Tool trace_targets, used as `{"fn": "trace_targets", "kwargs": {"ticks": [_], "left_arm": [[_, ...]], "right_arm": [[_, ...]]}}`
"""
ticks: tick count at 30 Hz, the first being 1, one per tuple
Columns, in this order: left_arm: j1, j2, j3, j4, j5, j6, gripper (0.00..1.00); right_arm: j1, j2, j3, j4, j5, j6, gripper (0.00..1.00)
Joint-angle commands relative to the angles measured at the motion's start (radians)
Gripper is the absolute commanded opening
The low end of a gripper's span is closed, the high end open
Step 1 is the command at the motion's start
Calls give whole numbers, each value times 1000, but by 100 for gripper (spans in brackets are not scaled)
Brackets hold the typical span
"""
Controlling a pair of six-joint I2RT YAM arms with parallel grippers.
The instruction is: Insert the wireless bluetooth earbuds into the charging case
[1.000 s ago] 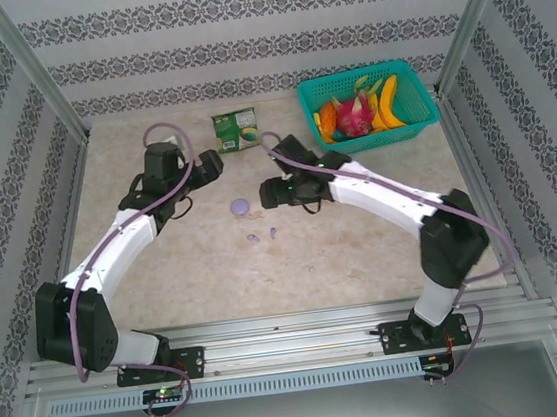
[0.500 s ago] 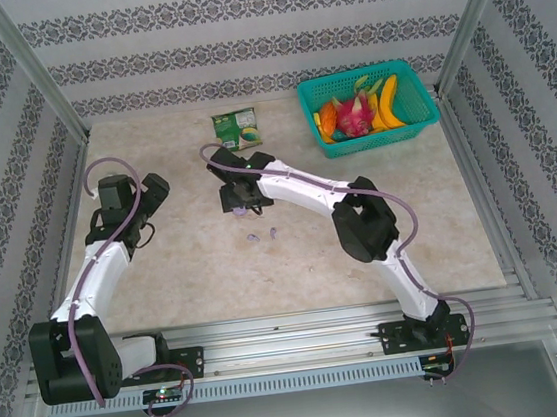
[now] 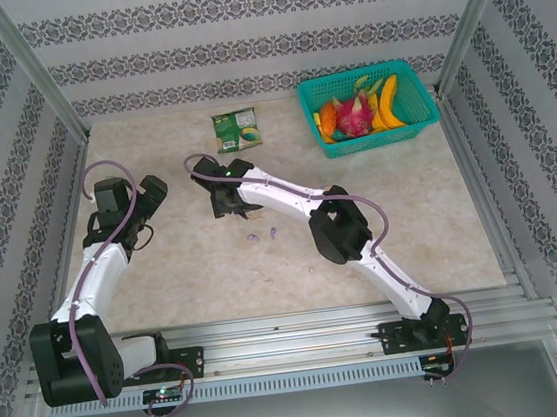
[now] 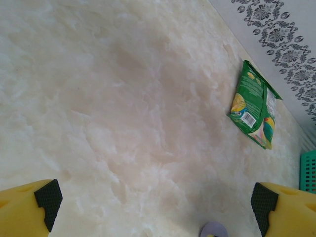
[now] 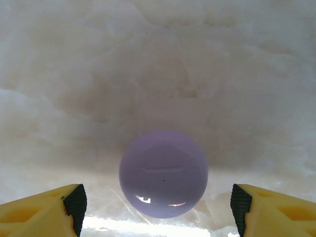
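Beige marbled stone pattern covers the desk point(image 3: 439, 200), which is enclosed by patterned walls and an aluminium frame. Seen from above, the left arm point(image 3: 93, 275) rises along the desk's left side, and the left claw point(image 3: 154, 192) hangs over bare surface, well apart from every item. In the left wrist view the left claw point(image 4: 155, 200) stands wide open, its yellow fingers point(image 4: 24, 207) at the two lower corners with nothing between them. The right arm point(image 3: 298, 198) reaches diagonally across the middle of the desk toward the far left and ends in the right claw point(image 3: 230, 202). A teal basket point(image 3: 344, 76) holding fruit point(image 3: 363, 108) sits at the far right corner. A green packet point(image 3: 236, 130) lies flat near the far edge, to the left of the basket and beyond the right claw. The charging case point(image 5: 163, 174), a round, glossy lavender disc, rests on the desk directly below the right claw point(image 5: 158, 206). The jaws of that claw are open, with one black pad point(image 5: 75, 202) on each side of the case and clear of it. The edge of the charging case point(image 4: 214, 229) also appears at the bottom of the left wrist view. Two small lavender earbuds point(image 3: 253, 239) lie loose on the desk just on the near side of the right claw, close together and outside the case.
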Motion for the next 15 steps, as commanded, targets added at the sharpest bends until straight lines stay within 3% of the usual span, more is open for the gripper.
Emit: {"fn": "trace_targets", "kwargs": {"ticks": [1,15], "left_arm": [[19,-25,2,37,18,6,100],[20,-17,-28,73,29,0,100]], "right_arm": [[4,32,43,-31,19,-8,78],[-9,88,57,-4,-6,-17,72]]}}
